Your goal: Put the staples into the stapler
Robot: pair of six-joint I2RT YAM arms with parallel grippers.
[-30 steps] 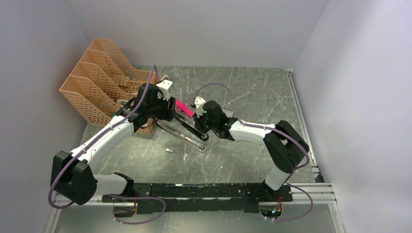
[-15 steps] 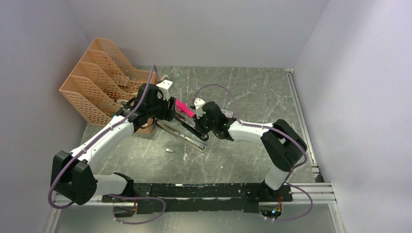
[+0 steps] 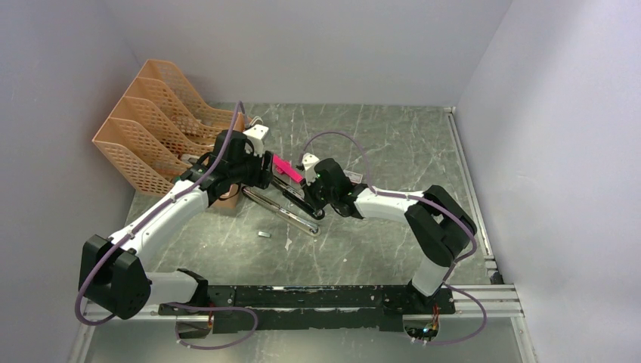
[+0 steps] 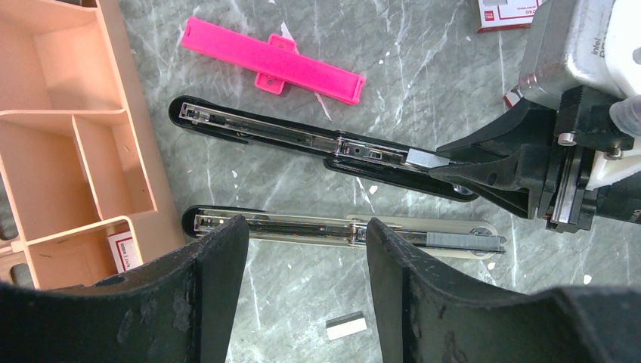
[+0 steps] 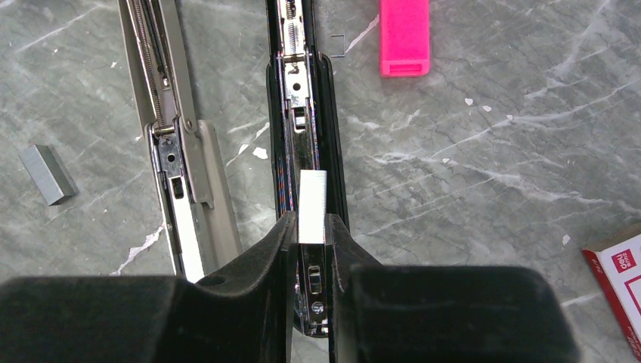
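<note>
The black stapler lies opened flat on the marble table, its silver rail facing up; it also shows as the black stapler in the left wrist view. My right gripper is shut on a short white strip of staples, held lengthwise right over the rail's channel. From above, the right gripper sits over the stapler's near end. My left gripper hangs open above the table, holding nothing. A loose strip of staples lies on the table beneath its fingers.
A slim black-and-silver bar on a pale plate lies parallel to the stapler. A pink plastic piece rests beyond it. A white box with red print sits at the right. Orange file trays stand at the left.
The right wrist has stayed in place over the stapler with the strip still gripped. The left arm has not moved.
</note>
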